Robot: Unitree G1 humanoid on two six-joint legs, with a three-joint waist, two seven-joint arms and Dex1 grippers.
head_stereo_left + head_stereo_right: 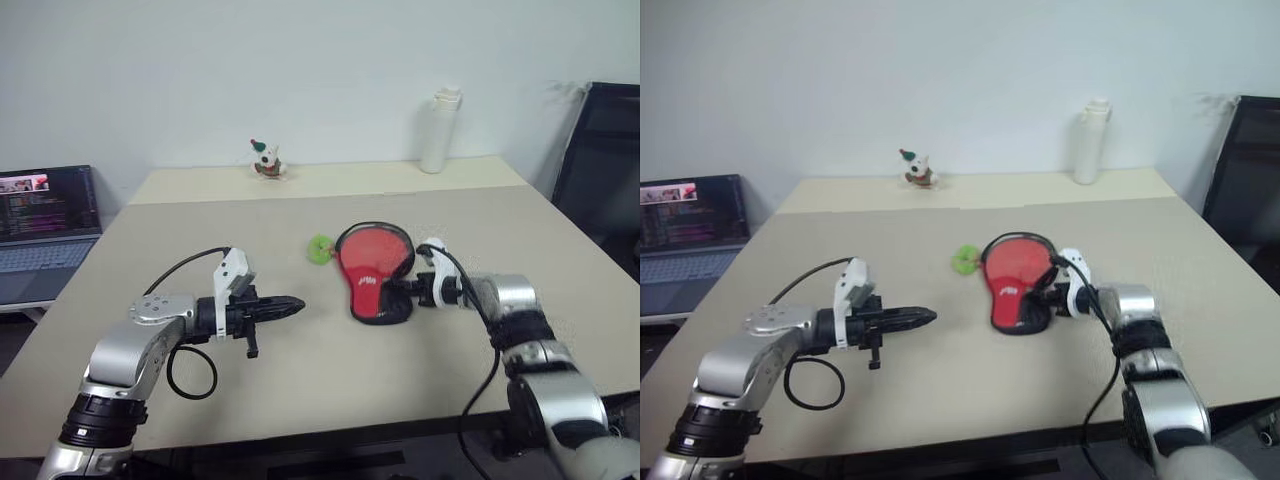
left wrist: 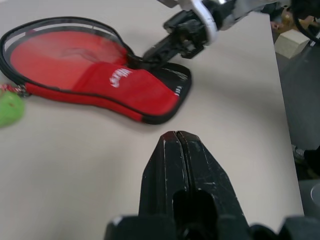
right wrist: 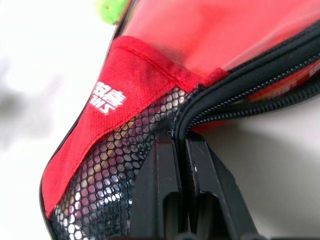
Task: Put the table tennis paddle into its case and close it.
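Lying on the table (image 1: 300, 400) beside the green ball (image 1: 320, 249), the case (image 1: 375, 275) sat red side up, and I saw my right gripper (image 1: 408, 290) with fingers clamped on its zipper edge. My left gripper (image 1: 290, 306) hovered left of it, jaws pressed together, empty.

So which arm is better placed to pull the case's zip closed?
Probably the right. The right gripper is already at the case, jaws shut at its zipper edge. The left gripper hangs shut over bare table, well short of the case.
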